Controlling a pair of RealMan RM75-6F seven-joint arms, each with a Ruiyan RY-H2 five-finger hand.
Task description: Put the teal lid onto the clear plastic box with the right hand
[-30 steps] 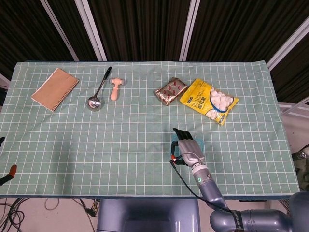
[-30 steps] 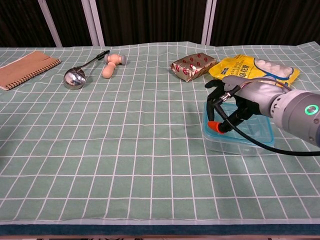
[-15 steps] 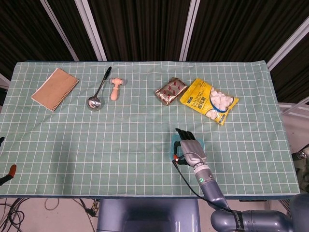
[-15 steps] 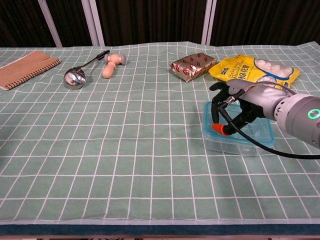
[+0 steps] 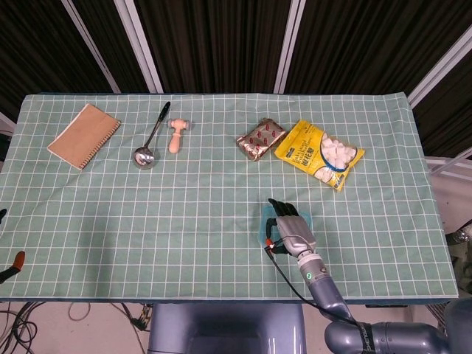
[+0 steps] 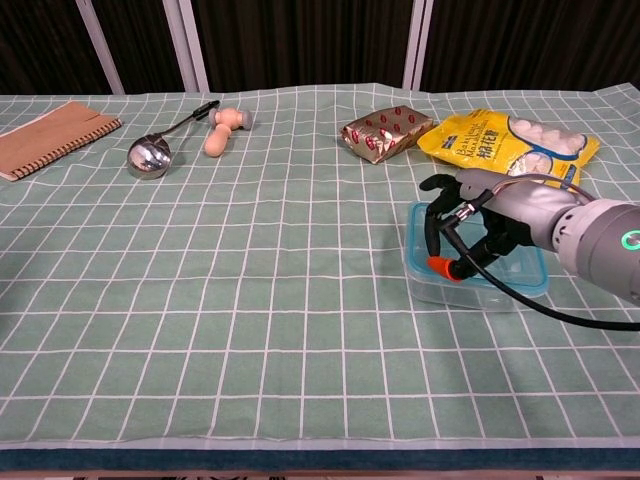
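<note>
The right arm reaches in from the lower right edge, its wrist showing a green light. The right hand lies palm down, low over the worktop, dark fingers bent down toward the thumb. A black cable runs back from it along the forearm.

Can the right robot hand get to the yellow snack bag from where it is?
Probably yes. The right robot hand rests on the teal lid, and the yellow snack bag lies just behind it with only bare cloth between.
</note>
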